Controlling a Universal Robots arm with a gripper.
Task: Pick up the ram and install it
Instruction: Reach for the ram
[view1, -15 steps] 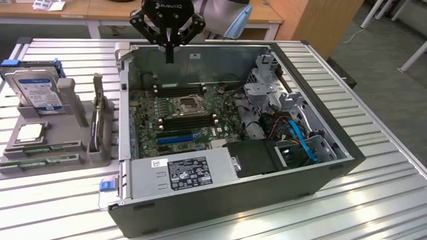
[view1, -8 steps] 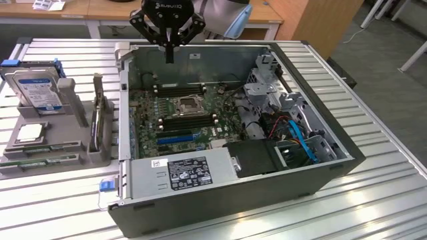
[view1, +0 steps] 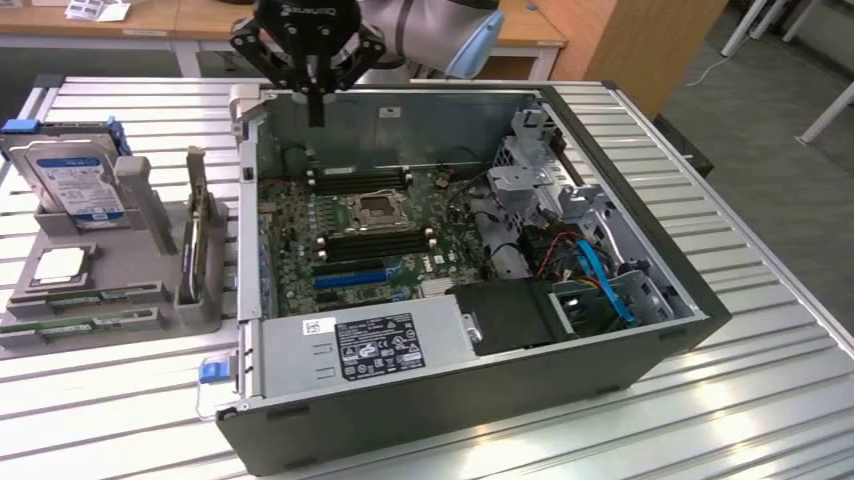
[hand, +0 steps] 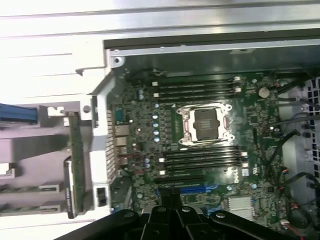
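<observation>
Two green ram sticks (view1: 83, 297) (view1: 80, 324) lie flat in the grey holder (view1: 134, 262) at the exterior view's left; the wrist view catches them as pale green strips (hand: 31, 189) (hand: 31, 207). My gripper (view1: 316, 112) hangs shut with nothing between its fingers, above the far wall of the open computer case (view1: 400, 105), well away from the sticks. In the wrist view the dark fingers (hand: 170, 207) point down over the motherboard (hand: 200, 150). Black memory slots (view1: 374, 244) (hand: 202, 159) lie on both sides of the CPU socket (view1: 374, 212) (hand: 206, 125).
The holder also carries a silver, blue-labelled hard drive (view1: 78, 185), a square CPU chip (view1: 60, 264) and a thin green board standing on edge (view1: 198, 245) (hand: 74, 160). Drive cages and cables (view1: 574, 250) crowd the case's right side, a power supply (view1: 367, 345) its front.
</observation>
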